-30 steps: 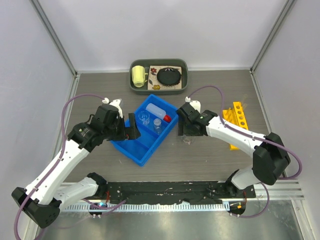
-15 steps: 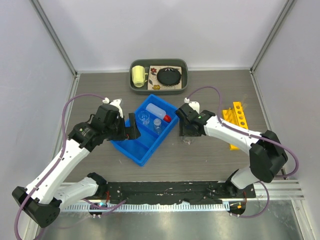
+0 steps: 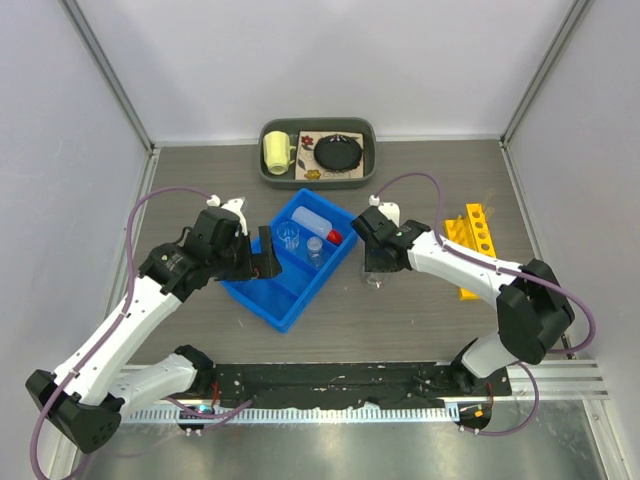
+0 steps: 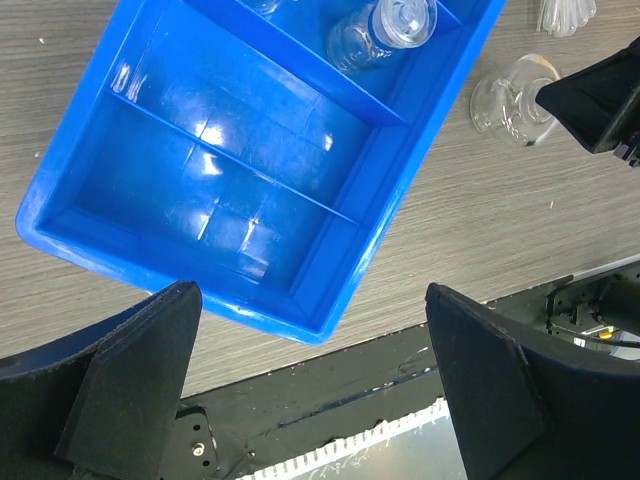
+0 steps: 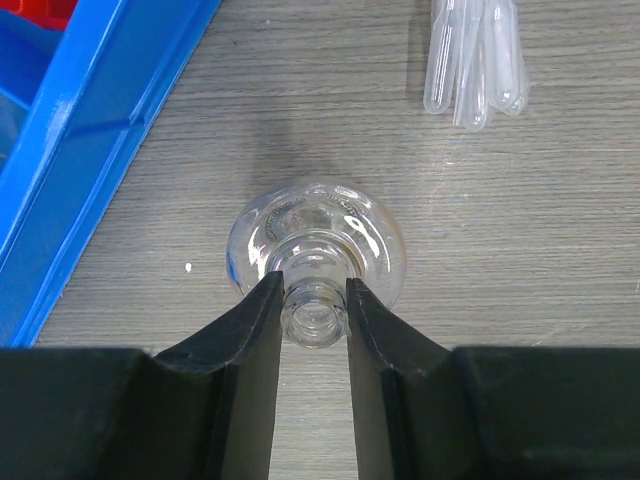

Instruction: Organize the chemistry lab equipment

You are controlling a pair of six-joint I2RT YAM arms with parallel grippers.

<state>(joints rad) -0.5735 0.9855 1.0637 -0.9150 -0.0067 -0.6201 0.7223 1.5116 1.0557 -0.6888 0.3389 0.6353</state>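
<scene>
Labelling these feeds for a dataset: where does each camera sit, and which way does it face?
Top external: above, behind the bases, looking down on table, both arms, blue bin.
Left wrist: looks down into the bin; open jaws at bottom.
Right wrist: looks down on the glass flask, jaws gripping its neck.
Both wrist views share flask and bin.

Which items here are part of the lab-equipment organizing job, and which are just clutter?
Job: round glass flask, clear pipettes, yellow tube rack, red-capped squeeze bottle and glass beaker, these last two in the blue divided bin.
Lying about: yellow mug and round black disc, both in the green tray.
</scene>
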